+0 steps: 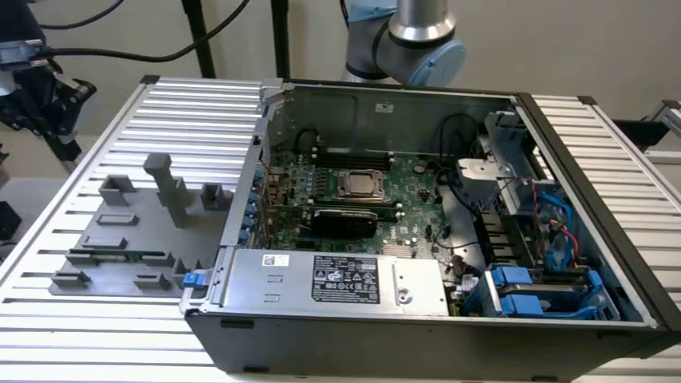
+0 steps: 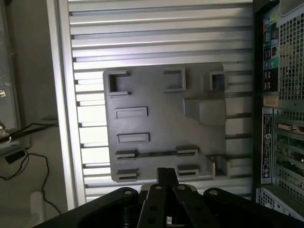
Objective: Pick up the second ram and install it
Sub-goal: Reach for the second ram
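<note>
Green and thin, the second ram (image 1: 107, 256) rests in the grey fixture plate (image 2: 156, 123) on the tabletop (image 1: 64, 319), with its long axis pointing toward the computer case (image 1: 426, 335). The tool (image 2: 165, 175) hangs well above the plate. It is shut, and nothing shows in its hold.

Soft, even light; mild glare

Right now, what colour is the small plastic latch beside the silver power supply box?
The small plastic latch is blue; the exterior view shows it best.
</note>
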You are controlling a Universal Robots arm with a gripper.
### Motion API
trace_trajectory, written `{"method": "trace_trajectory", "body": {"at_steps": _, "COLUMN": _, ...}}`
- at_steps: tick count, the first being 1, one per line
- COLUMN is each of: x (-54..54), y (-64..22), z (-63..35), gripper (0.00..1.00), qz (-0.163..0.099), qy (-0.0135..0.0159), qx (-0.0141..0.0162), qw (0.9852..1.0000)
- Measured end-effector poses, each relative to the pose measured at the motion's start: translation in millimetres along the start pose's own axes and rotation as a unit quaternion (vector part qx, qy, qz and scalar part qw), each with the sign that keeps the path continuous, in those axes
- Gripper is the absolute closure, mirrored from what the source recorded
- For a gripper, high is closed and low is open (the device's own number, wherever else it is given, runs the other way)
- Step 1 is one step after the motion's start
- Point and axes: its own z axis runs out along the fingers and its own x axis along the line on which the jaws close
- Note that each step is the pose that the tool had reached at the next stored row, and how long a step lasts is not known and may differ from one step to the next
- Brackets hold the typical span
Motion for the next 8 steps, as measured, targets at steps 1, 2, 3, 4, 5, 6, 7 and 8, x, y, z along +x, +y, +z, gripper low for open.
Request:
{"method": "trace_trajectory", "body": {"at_steps": 1, "x": 2.9, "y": -0.5, "z": 0.6, "gripper": 0.89, "qz": 0.0, "qy": 0.0, "qx": 0.0, "qw": 1.0}}
{"method": "trace_trajectory", "body": {"at_steps": 2, "x": 3.8, "y": -0.6, "z": 0.7, "gripper": 0.89, "qz": 0.0, "qy": 0.0, "qx": 0.0, "qw": 1.0}}
{"method": "trace_trajectory", "body": {"at_steps": 3, "x": 3.8, "y": -0.6, "z": 0.6, "gripper": 0.89, "qz": 0.0, "qy": 0.0001, "qx": 0.0, "qw": 1.0}}
{"method": "trace_trajectory", "body": {"at_steps": 4, "x": 3.8, "y": -0.6, "z": 0.7, "gripper": 0.89, "qz": 0.0, "qy": 0.0, "qx": 0.0, "qw": 1.0}}
{"method": "trace_trajectory", "body": {"at_steps": 5, "x": 3.8, "y": -0.6, "z": 0.7, "gripper": 0.89, "qz": 0.0, "qy": 0.0001, "qx": 0.0, "qw": 1.0}}
{"method": "trace_trajectory", "body": {"at_steps": 6, "x": 3.8, "y": -0.6, "z": 0.6, "gripper": 0.89, "qz": 0.0, "qy": 0.0001, "qx": 0.0, "qw": 1.0}}
{"method": "trace_trajectory", "body": {"at_steps": 7, "x": 3.8, "y": -0.6, "z": 0.6, "gripper": 0.89, "qz": 0.0, "qy": 0.0001, "qx": 0.0001, "qw": 1.0}}
{"method": "trace_trajectory", "body": {"at_steps": 8, "x": 3.8, "y": -0.6, "z": 0.6, "gripper": 0.89, "qz": 0.0, "qy": 0.0001, "qx": 0.0, "qw": 1.0}}
